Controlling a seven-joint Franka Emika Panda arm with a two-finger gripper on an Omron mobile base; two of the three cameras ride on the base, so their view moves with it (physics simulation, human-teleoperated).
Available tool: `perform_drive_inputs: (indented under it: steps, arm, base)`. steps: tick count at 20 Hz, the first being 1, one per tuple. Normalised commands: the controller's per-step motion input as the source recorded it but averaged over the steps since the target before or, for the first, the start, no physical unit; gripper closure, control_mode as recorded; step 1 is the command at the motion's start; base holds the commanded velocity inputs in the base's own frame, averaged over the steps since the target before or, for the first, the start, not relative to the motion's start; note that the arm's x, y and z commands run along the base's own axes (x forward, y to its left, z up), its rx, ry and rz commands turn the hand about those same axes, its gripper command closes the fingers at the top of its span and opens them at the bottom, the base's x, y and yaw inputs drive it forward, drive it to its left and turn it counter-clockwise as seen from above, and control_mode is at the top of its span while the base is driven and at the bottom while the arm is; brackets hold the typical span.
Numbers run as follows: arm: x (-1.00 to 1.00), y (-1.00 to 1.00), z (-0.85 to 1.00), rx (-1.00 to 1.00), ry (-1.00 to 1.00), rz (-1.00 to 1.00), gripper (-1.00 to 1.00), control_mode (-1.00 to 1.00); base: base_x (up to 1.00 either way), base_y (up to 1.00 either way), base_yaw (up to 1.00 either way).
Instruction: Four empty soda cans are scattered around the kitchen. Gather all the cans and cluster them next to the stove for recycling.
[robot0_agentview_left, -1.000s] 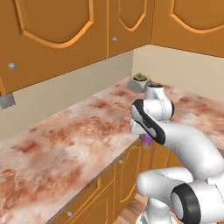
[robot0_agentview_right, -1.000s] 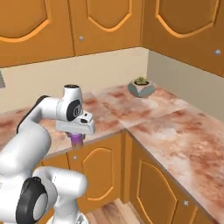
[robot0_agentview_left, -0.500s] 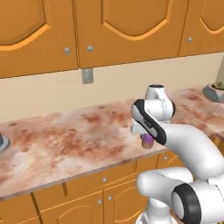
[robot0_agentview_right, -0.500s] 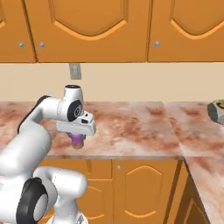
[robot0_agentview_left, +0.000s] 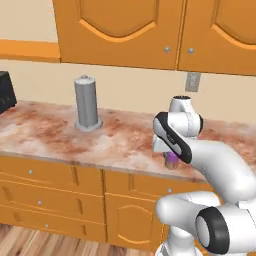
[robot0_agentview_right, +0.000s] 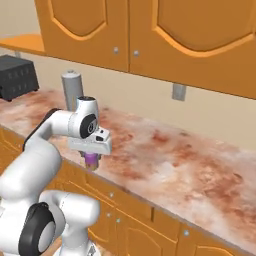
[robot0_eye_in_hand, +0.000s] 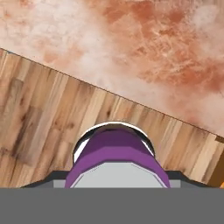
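A purple soda can (robot0_agentview_left: 171, 161) hangs upright in my gripper (robot0_agentview_left: 171, 158), whose fingers are shut on its sides. It hangs over the floor, just in front of the edge of the reddish marble counter (robot0_agentview_left: 120, 142). From the right base view the same can (robot0_agentview_right: 92, 160) shows under the gripper (robot0_agentview_right: 92, 157), level with the counter lip. Looking down along the hand, the can (robot0_eye_in_hand: 116, 151) is close up, with the counter (robot0_eye_in_hand: 144, 52) above it and plank floor (robot0_eye_in_hand: 39, 113) beneath. The stove is out of view.
A tall grey canister (robot0_agentview_left: 87, 104) (robot0_agentview_right: 71, 90) stands on the counter to the left of the arm. A black toaster (robot0_agentview_left: 4, 92) (robot0_agentview_right: 17, 77) sits further left. Orange cabinets hang above and line the front below; a wall outlet (robot0_agentview_left: 192, 81) is behind.
The whole picture has shifted as the base moved along the counter: the corner and the potted plant have left view, the canister and toaster have come in. The purple can stays held.
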Motion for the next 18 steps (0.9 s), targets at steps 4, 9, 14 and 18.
perform_drive_inputs:
  steps: [4, 9, 14, 18]
  arm:
    - [0.00, 0.00, 0.00, 0.00, 0.00, 0.00, 1.00, 1.00]
    - [0.00, 0.00, 0.00, 0.00, 0.00, 0.00, 1.00, 1.00]
    - [0.00, 0.00, 0.00, 0.00, 0.00, 0.00, 1.00, 1.00]
    - [0.00, 0.00, 0.00, 0.00, 0.00, 0.00, 1.00, 1.00]
  base:
    - [0.00, 0.02, 0.94]
    - [0.00, 0.24, 0.85]
    - [0.19, 0.97, 0.26]
    - [0.35, 1.00, 0.06]
